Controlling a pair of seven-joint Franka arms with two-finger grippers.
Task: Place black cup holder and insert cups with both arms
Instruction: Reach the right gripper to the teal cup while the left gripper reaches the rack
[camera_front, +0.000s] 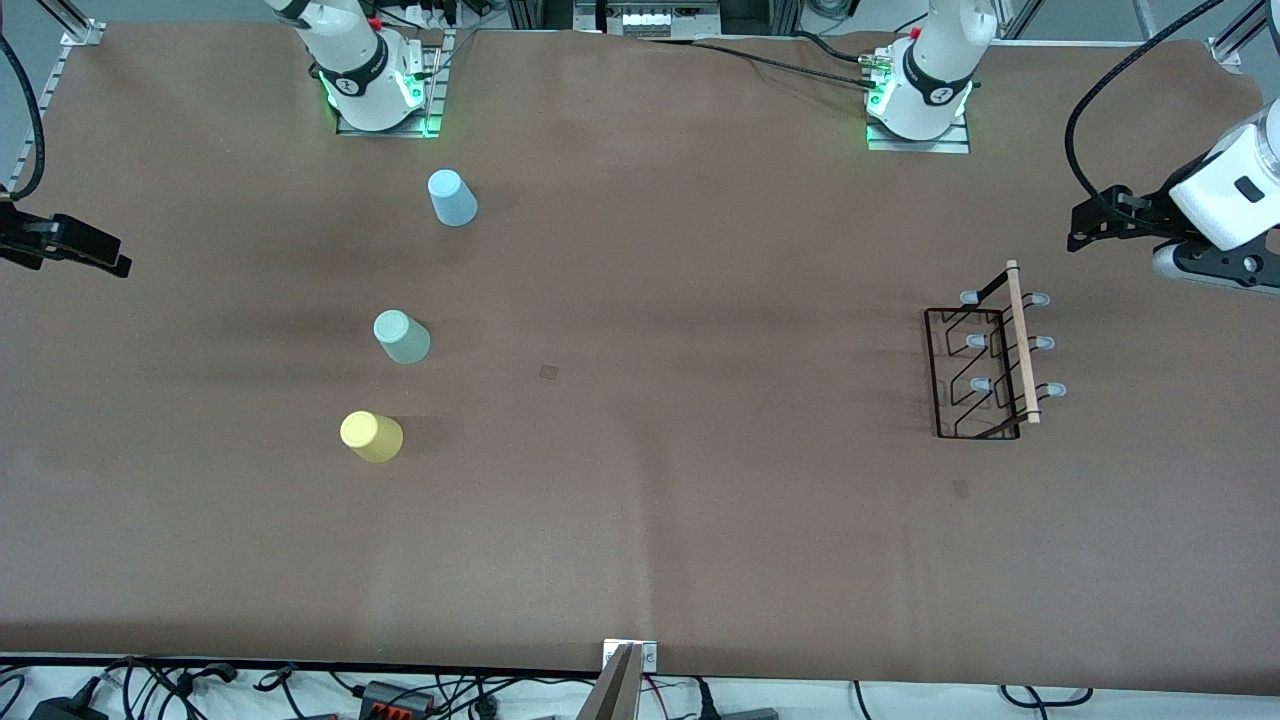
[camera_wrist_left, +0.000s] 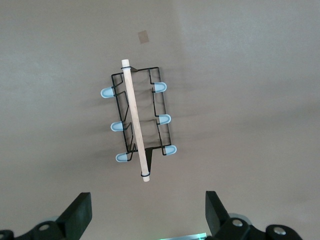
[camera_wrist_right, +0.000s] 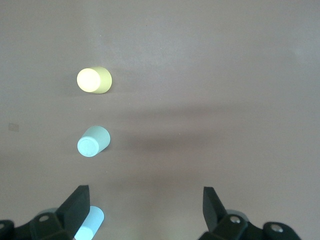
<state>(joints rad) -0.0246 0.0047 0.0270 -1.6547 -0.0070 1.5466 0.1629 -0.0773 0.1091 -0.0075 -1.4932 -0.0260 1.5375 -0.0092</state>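
The black cup holder (camera_front: 985, 365) stands on the brown table toward the left arm's end, its wooden rod handle (camera_front: 1022, 340) on top and pale pegs sticking out on both sides. It also shows in the left wrist view (camera_wrist_left: 150, 107). My left gripper (camera_front: 1092, 225) is open and empty, up in the air above the table near the holder (camera_wrist_left: 147, 212). Three cups stand toward the right arm's end: light blue (camera_front: 452, 197), mint green (camera_front: 401, 336), yellow (camera_front: 371, 436). My right gripper (camera_front: 75, 248) is open and empty over that end's edge (camera_wrist_right: 146, 202), with yellow (camera_wrist_right: 94, 80), mint (camera_wrist_right: 93, 141) and light blue (camera_wrist_right: 90, 223) cups in view.
Two small dark marks lie on the table (camera_front: 549, 372) (camera_front: 961, 488). Both arm bases (camera_front: 380, 90) (camera_front: 920, 100) stand along the table edge farthest from the front camera. Cables (camera_front: 400, 695) run along the edge nearest that camera.
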